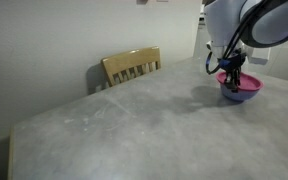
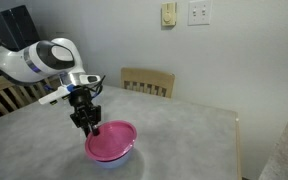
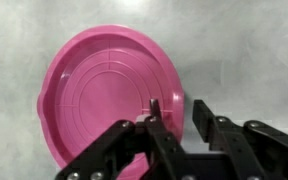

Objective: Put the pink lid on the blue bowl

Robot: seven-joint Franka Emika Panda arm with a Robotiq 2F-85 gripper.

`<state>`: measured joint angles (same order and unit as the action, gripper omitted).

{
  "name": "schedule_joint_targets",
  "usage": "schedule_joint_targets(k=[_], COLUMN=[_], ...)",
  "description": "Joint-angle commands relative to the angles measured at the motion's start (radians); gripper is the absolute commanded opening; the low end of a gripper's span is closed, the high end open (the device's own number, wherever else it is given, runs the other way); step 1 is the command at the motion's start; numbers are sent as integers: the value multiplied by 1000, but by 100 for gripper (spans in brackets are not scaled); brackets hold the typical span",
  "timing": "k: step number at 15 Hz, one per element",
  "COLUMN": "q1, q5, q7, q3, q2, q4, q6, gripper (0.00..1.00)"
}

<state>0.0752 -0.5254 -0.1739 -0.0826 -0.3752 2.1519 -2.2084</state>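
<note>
The pink lid (image 3: 99,90) lies flat on top of the blue bowl (image 1: 242,96), whose blue wall shows just below the lid's edge in both exterior views (image 2: 122,159). In the wrist view the lid hides the bowl completely. My gripper (image 3: 178,112) hangs over the lid's near rim with its jaws apart. One finger is above the lid's inner face and the other stands outside the rim with a gap of table showing. Nothing is gripped. The exterior views show the gripper (image 1: 231,78) (image 2: 91,128) pointing down at the lid's edge (image 2: 111,141).
The bowl stands on a grey tabletop (image 1: 114,130) near one side. A wooden chair (image 1: 132,66) (image 2: 147,82) is pushed against the table's far edge. Another chair (image 2: 4,95) stands behind the arm. Wall plates (image 2: 199,12) are on the wall.
</note>
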Motion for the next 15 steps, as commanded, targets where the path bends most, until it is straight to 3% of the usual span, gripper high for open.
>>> schedule_joint_targets(k=[1, 5, 9, 15], q1=[-5, -37, -68, -102], q5=[17, 58, 244, 558], q7=[5, 145, 376, 749], q3=[4, 40, 103, 201], q2=[36, 75, 114, 156], q4=[24, 56, 66, 37], q6=[14, -104, -155, -99], gripper=[72, 98, 100, 100])
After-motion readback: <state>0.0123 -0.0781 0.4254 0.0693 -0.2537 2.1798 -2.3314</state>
